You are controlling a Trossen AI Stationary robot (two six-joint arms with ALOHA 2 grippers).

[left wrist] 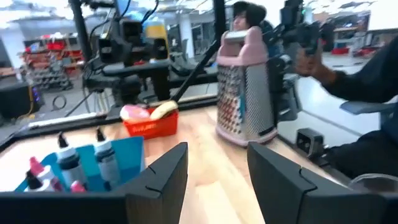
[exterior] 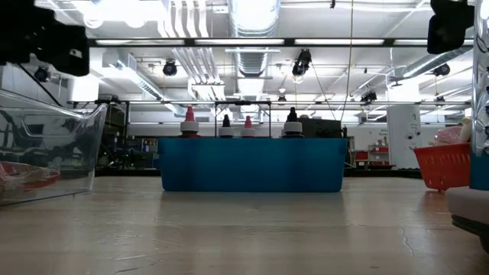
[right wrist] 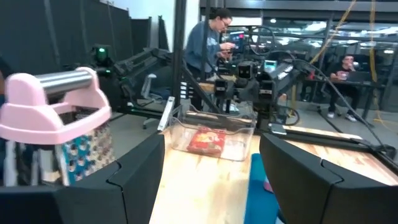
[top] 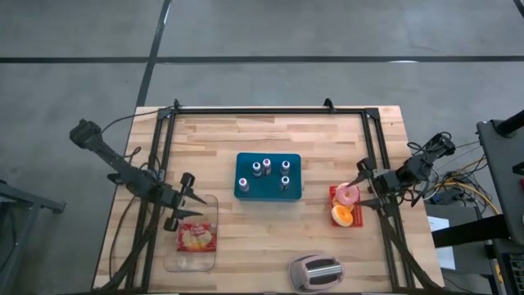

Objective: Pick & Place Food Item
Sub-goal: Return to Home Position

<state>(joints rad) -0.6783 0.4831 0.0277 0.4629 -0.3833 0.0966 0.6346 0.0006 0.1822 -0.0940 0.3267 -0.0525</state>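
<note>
**A:** Red popcorn bag (top: 196,237): where is it?

**B:** It lies flat in the transparent bin (top: 188,264), left of the blue bin (top: 267,188) in the high view. The left gripper (top: 199,206) hovers over the transparent bin's far rim. Its fingers are partly open, hold nothing, and point toward the blue bin.

**A:** And the other arm?

**B:** The right gripper (top: 358,187) hangs right of the blue bin, by the red bin (top: 335,202). It is also partly open and empty.

**A:** Anything hard to read?

**B:** The low view cuts both arms off at its top corners. I cannot identify the orange item (top: 342,215) beside the pink donut (top: 348,193).

**A:** What else?

**B:** Dropper bottles (top: 256,168) stand in the blue bin. A pink-handled grater (top: 317,272) stands right of the blue bin, by the table's near edge. A person (right wrist: 208,43) stands beyond the table.
</note>
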